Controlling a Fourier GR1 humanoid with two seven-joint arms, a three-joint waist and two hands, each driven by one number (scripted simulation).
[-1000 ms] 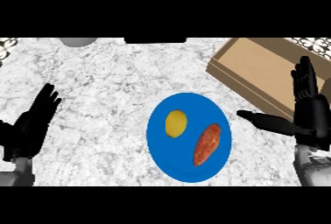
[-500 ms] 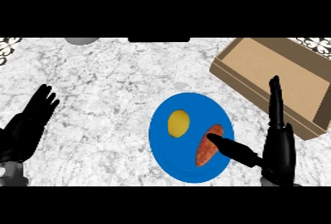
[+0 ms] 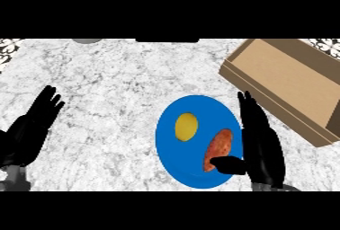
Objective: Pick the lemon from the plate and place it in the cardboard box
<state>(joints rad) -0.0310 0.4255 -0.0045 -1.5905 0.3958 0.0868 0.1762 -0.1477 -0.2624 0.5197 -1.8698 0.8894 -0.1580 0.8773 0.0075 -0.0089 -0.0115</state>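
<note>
A yellow lemon [image 3: 186,126] lies on the left half of a blue plate [image 3: 174,157], beside an orange-red sweet potato [image 3: 218,143]. My right hand [image 3: 261,146] is open over the plate's right edge, fingers straight and pointing away, thumb lying across the sweet potato's near end. It is apart from the lemon. The cardboard box [image 3: 292,81] stands open at the upper right, just beyond the fingertips. My left hand [image 3: 28,130] rests open at the left edge, fingers up.
The counter [image 3: 113,90] is white-grey marble. A grey round object [image 3: 86,40] and a dark strip [image 3: 167,40] show at the far edge. Patterned wall corners [image 3: 10,45] appear at the top left and top right.
My right hand has moved left and back from beside the box onto the plate's right side, and its thumb now covers the sweet potato's near end. The left hand has barely shifted.
</note>
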